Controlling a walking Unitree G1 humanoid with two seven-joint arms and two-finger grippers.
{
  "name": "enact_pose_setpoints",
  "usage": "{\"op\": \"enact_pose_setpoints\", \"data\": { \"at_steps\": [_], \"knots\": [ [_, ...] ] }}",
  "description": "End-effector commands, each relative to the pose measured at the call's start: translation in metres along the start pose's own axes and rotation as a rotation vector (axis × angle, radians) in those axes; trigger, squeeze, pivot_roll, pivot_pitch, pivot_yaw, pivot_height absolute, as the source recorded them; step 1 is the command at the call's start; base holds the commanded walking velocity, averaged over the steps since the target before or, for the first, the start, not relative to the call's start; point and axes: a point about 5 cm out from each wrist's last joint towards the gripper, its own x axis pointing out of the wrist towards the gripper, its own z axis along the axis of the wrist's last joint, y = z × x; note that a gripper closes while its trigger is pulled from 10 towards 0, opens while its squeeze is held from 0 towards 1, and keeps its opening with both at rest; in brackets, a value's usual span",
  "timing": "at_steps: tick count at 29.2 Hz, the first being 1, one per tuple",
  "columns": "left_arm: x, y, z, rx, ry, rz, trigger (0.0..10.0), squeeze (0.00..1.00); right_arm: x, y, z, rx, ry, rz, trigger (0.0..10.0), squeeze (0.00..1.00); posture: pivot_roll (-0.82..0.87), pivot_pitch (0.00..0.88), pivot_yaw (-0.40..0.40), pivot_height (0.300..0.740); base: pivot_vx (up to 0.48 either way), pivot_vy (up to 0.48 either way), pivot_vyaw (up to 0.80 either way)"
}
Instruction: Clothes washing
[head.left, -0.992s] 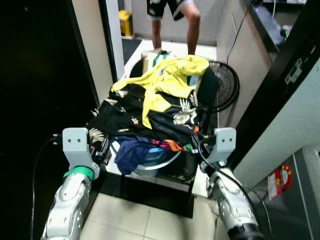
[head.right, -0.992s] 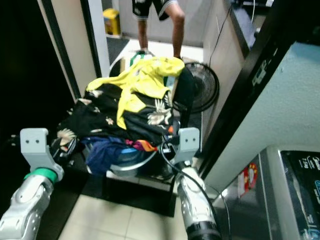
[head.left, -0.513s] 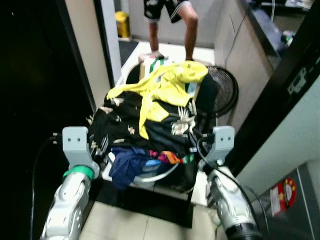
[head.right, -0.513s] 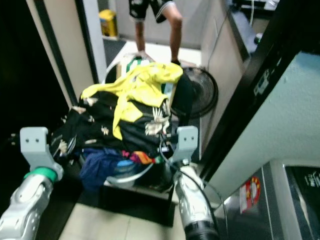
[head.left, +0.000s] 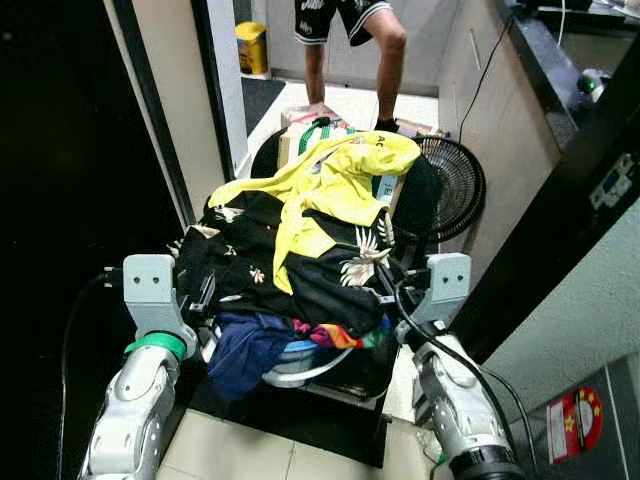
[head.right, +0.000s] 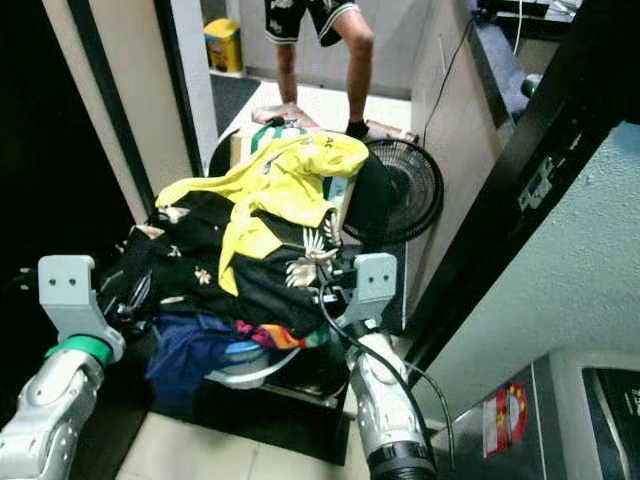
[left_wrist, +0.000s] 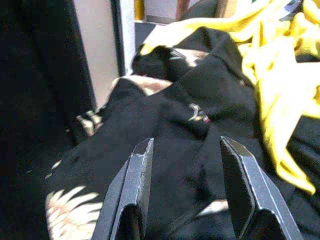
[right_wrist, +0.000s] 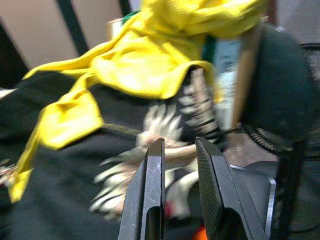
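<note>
Left eye view: a laundry basket (head.left: 318, 366), white rim showing low at the front, stands between the two arms, heaped high with clothes. On top lies a yellow garment (head.left: 335, 185), draped over a black floral-print shirt (head.left: 255, 255); a dark blue garment (head.left: 243, 350) hangs over the front rim, with a strip of multicoloured cloth (head.left: 340, 335) just beside it. Left gripper (head.left: 200, 297) sits at the basket's left side, right gripper (head.left: 395, 290) at its right side, both right by the cloth. Beyond the pile stands a black floor fan (head.left: 455, 190), and a person's bare legs (head.left: 390, 60) stand on the pale floor further off; a yellow bin (head.left: 252, 45) sits near the doorway. Right eye view: same scene; a red-and-yellow sticker (head.right: 497, 418) shows on the grey surface at lower right. Left wrist view: the two black fingers (left_wrist: 137, 185) stand spread apart, the black floral shirt lying between and beyond them, the yellow cloth to one side. Right wrist view: fingers (right_wrist: 152, 187) stand close, a narrow gap between them; cannot tell whether they pinch anything. Yellow garment and floral print lie just ahead, blurred.
</note>
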Motion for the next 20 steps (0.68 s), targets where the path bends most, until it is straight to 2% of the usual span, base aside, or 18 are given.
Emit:
{"op": "enact_pose_setpoints", "data": {
  "at_steps": [1,7,8,9,20],
  "knots": [
    [-0.002,0.000,-0.002,-0.010,0.013,-0.002,10.0,0.00,-0.002,-0.003,-0.004,0.016,0.019,-0.023,10.0,0.00,0.13,0.027,0.039,0.740,0.304,0.000,0.00],
    [-0.003,-0.002,-0.002,-0.015,0.013,-0.012,10.0,0.00,0.002,-0.006,-0.008,0.083,0.059,-0.050,10.0,0.00,0.13,0.030,0.039,0.740,0.089,0.000,0.00],
    [-0.003,-0.002,-0.003,-0.015,0.014,-0.014,10.0,0.00,0.004,-0.008,-0.010,0.087,0.072,-0.061,10.0,0.40,0.13,0.036,0.040,0.740,0.000,0.000,0.00],
    [-0.003,-0.003,-0.004,-0.014,0.015,-0.015,10.0,0.00,0.006,-0.010,-0.010,0.103,0.073,-0.067,10.0,1.00,0.13,0.036,0.040,0.740,0.000,0.000,0.00],
    [-0.004,-0.002,-0.002,-0.012,0.009,-0.018,10.0,0.00,0.023,-0.016,-0.007,0.144,0.085,-0.064,10.0,1.00,0.14,0.044,0.039,0.740,0.000,0.000,0.00]
  ]
}}
